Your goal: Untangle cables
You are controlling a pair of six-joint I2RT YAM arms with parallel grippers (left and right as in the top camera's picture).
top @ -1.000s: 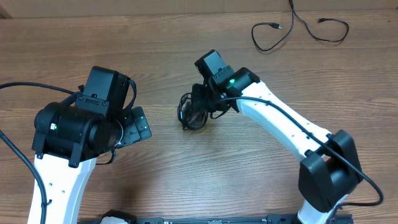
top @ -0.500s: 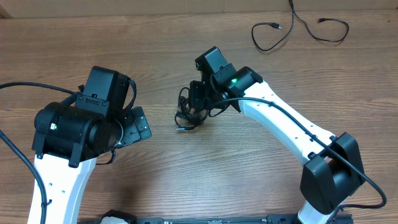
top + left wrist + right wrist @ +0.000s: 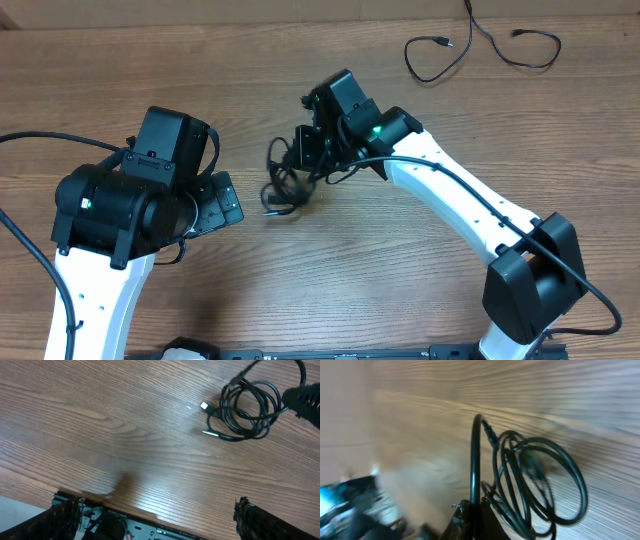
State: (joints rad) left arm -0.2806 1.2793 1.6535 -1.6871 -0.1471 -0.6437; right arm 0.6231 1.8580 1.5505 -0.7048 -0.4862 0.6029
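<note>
Pinching the coiled cable bundle (image 3: 283, 183) at its upper right edge, the right fingers (image 3: 306, 150) are pressed together on what looks like one or two strands, near the middle of the surface (image 3: 330, 290). The left fingers (image 3: 248, 521) are spread wide and hold nothing, just left of the bundle and not touching it. Another cable (image 3: 442, 41) lies well apart at the far right edge. Step in hand, as judged: drawing the bundle out so a free end can be picked. To do it well, the right arm should hold the pinched strands firm while the left takes the loose end with the plug (image 3: 205, 406), not the mass of loops, and the two should pull apart slowly so the loops slip instead of cinching. Orientation: in the overhead view the bundle's long axis runs from the right fingers down and left toward the left arm, the plug end leading that way. The right wrist view is smeared, so whether the lowest loops rest on the surface cannot be told.
</note>
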